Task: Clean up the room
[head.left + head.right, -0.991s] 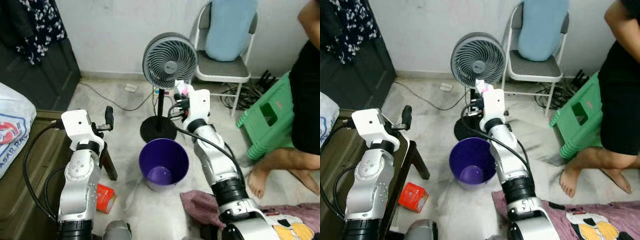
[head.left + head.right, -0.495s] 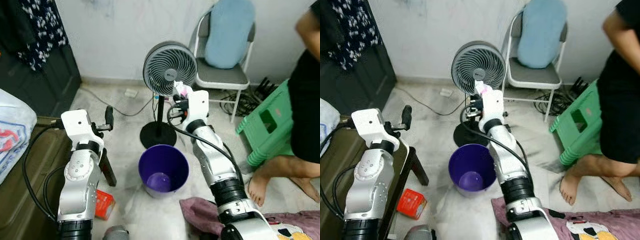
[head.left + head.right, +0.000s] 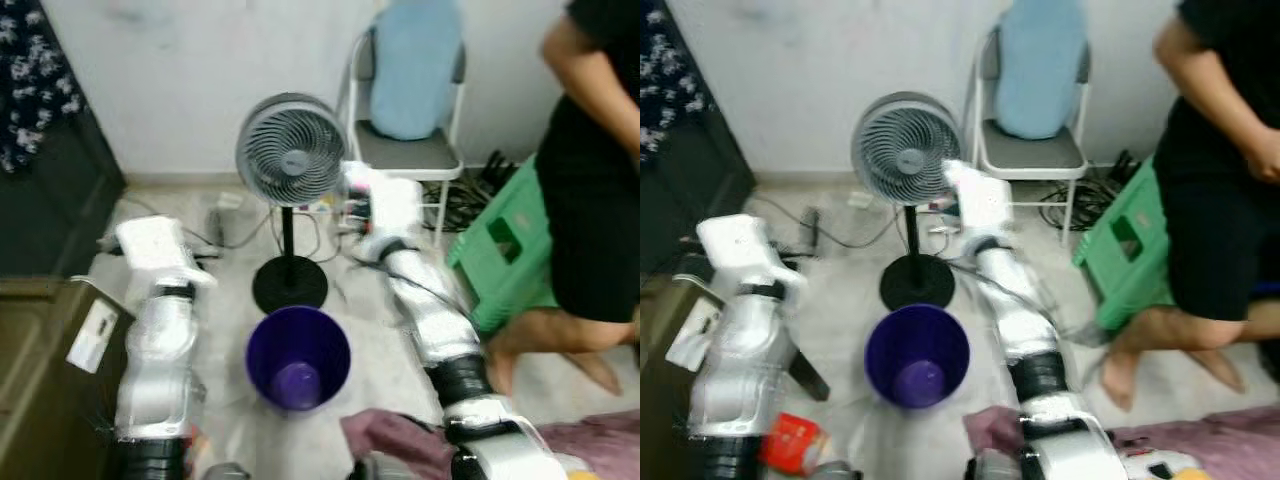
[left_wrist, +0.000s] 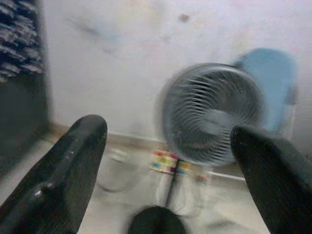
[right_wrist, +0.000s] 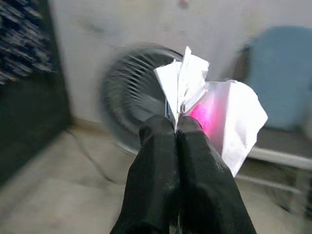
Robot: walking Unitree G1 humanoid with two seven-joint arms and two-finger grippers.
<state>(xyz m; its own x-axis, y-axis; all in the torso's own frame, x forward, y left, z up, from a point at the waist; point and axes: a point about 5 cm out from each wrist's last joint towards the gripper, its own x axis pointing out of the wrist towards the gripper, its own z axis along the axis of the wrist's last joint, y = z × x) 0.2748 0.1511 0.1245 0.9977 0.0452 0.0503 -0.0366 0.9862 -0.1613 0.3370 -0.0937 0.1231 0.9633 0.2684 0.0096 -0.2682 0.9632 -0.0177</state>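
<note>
Right wrist view: crumpled white-and-pink wrapper [image 5: 209,114] pinched in right gripper [image 5: 176,127].

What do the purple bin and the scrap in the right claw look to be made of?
The purple bin looks like moulded plastic: uniform colour, smooth, slightly glossy walls. The scrap in the right claw looks like crumpled paper or thin wrapper, white with a pink patch and sharp creases; blur leaves it open.

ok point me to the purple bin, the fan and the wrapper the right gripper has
purple bin [image 3: 297,345]: left eye view, inner wall near the rim
fan [image 3: 289,153]: left eye view, middle of the round grille
wrapper [image 5: 234,117]: right wrist view, white crumpled part beside the pink
</note>
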